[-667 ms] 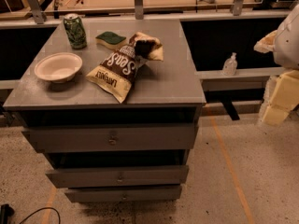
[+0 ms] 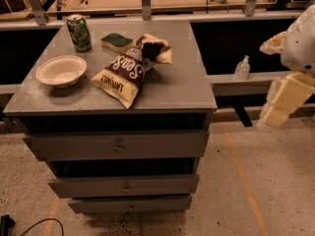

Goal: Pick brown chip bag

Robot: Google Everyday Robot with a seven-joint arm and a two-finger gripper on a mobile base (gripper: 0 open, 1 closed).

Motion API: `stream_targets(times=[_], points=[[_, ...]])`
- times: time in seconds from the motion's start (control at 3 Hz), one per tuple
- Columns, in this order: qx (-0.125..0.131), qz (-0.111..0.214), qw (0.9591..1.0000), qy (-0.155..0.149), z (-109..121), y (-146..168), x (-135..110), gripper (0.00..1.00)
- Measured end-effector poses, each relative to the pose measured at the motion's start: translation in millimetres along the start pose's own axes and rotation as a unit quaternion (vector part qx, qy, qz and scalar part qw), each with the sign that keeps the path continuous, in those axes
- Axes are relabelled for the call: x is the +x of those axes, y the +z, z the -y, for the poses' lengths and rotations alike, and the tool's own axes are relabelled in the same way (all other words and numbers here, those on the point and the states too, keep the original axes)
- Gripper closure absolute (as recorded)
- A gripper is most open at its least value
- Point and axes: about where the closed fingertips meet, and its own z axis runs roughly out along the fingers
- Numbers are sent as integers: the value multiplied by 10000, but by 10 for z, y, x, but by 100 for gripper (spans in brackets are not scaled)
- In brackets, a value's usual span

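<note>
Lying diagonally near the middle of the grey surface [image 2: 182, 82], the brown chip bag [image 2: 129, 73] is flanked by a white bowl [image 2: 61, 70] at its left. A sponge [image 2: 116, 41] and a can [image 2: 78, 32] are set behind it. The gripper [image 2: 283, 100] is held well apart, off the surface's right side; it is fully open.

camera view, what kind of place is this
Probably a robotics lab or workshop: a grey drawer cabinet, a wooden workbench behind it, and an orange tape line on the speckled floor. The gripper hangs at the right edge, away from the cabinet and the brown chip bag.
</note>
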Motion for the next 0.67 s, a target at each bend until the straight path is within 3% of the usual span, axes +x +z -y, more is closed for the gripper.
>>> stream_targets(times=[0.33, 0.67], points=[[76, 1299, 9915, -55, 288, 316, -506, 0], [401, 2213, 9732, -487, 497, 462, -1177, 0]])
